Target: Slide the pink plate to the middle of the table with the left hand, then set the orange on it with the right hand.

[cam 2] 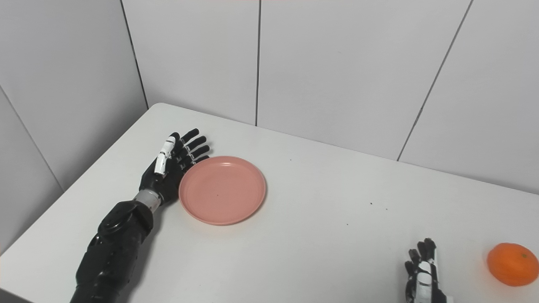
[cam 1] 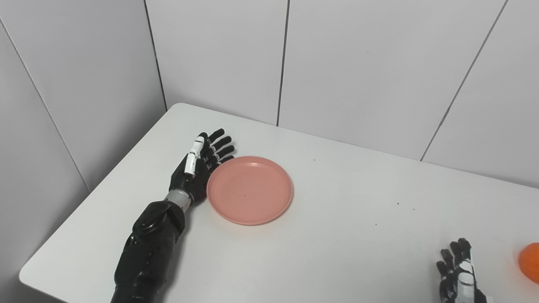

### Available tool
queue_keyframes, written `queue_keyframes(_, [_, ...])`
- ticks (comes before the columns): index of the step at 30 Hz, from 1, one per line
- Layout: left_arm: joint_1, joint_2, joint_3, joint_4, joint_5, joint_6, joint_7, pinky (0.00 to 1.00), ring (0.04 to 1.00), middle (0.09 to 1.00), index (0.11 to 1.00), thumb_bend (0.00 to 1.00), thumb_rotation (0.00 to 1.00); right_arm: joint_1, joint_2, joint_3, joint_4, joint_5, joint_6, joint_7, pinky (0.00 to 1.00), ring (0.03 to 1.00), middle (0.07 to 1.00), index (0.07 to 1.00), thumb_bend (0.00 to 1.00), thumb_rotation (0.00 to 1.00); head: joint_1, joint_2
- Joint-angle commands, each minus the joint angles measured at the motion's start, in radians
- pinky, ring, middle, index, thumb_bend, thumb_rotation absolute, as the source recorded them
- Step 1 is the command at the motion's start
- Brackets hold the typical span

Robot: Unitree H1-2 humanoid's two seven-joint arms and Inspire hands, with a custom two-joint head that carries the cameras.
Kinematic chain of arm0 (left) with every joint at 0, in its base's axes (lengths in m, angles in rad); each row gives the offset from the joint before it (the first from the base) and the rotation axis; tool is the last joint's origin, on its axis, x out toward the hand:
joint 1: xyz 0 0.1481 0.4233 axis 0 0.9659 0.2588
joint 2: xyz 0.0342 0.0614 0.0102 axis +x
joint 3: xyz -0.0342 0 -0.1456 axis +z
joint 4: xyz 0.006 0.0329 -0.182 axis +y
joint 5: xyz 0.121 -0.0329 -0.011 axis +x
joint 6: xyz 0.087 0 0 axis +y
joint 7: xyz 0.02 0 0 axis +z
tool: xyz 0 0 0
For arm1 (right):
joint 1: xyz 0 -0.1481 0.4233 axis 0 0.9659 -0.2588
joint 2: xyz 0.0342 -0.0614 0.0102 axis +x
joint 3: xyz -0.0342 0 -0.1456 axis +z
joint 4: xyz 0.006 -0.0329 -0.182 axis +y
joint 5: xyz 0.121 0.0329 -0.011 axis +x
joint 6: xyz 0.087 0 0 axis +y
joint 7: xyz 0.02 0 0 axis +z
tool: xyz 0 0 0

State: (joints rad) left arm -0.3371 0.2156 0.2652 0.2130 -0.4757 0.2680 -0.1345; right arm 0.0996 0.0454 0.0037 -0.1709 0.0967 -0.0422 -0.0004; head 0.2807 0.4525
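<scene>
One round pink plastic plate [cam 2: 222,190] is lying on a white table [cam 2: 320,235], with the black robot left hand [cam 2: 173,166] resting open, fingers straight and apart, against the plate's left rim. One orange fruit [cam 2: 512,264] is sitting well to the plate's right, and just left of the fruit the right hand [cam 2: 422,274] is waiting, fingers apart and empty. Judging from this, an off-centre push risks spinning the plate or letting it slip past the fingers.

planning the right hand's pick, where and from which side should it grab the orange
Judging by shape, wrap the orange around its widest middle, fingers on one side and thumb opposite. It is round and sits free on the table, just right of the open right hand, so coming down from above and the left looks simplest.
</scene>
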Motion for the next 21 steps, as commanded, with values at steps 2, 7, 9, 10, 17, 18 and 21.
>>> queue_keyframes(2, [-0.005,-0.021,-0.030,-0.024,0.015,0.044,0.007,0.84,0.857,0.869,0.860,0.32,1.00,-0.010,0.006,0.003,-0.048,0.002,0.010,0.001,1.00,0.983,0.998,1.000,0.16,1.00,-0.003,0.002])
queue_keyframes(7, [-0.003,-0.040,-0.053,-0.039,0.023,0.058,0.013,0.86,0.859,0.869,0.857,0.33,1.00,-0.009,0.007,0.004,-0.050,-0.003,0.011,-0.004,1.00,0.983,0.997,1.000,0.16,1.00,-0.009,0.009])
queue_keyframes(9, [-0.001,-0.048,-0.064,-0.042,0.027,0.057,0.010,0.85,0.856,0.866,0.851,0.33,1.00,-0.008,0.008,0.005,-0.050,-0.008,0.008,-0.006,1.00,0.979,0.994,1.000,0.17,1.00,-0.012,0.011])
queue_keyframes(10, [0.000,-0.051,-0.069,-0.042,0.028,0.056,0.005,0.86,0.860,0.871,0.856,0.34,1.00,-0.008,0.010,0.004,-0.050,-0.008,0.009,-0.009,1.00,0.976,0.992,0.998,0.17,1.00,-0.014,0.012])
queue_keyframes(17, [0.005,-0.071,-0.085,-0.053,0.019,0.068,-0.005,0.87,0.867,0.880,0.866,0.34,1.00,-0.010,0.009,0.009,-0.052,-0.018,0.012,-0.012,0.99,0.974,0.988,0.997,0.16,1.00,-0.023,0.019])
queue_keyframes(18, [0.007,-0.077,-0.090,-0.058,0.020,0.071,-0.005,0.87,0.868,0.881,0.866,0.34,1.00,-0.010,0.010,0.007,-0.050,-0.021,0.008,-0.015,0.99,0.974,0.988,0.997,0.17,1.00,-0.027,0.021])
queue_keyframes(21, [0.008,-0.088,-0.103,-0.064,0.027,0.079,-0.005,0.87,0.873,0.882,0.864,0.33,1.00,-0.012,0.014,0.002,-0.046,-0.026,0.003,-0.023,0.96,0.960,0.977,0.983,0.18,1.00,-0.034,0.024])
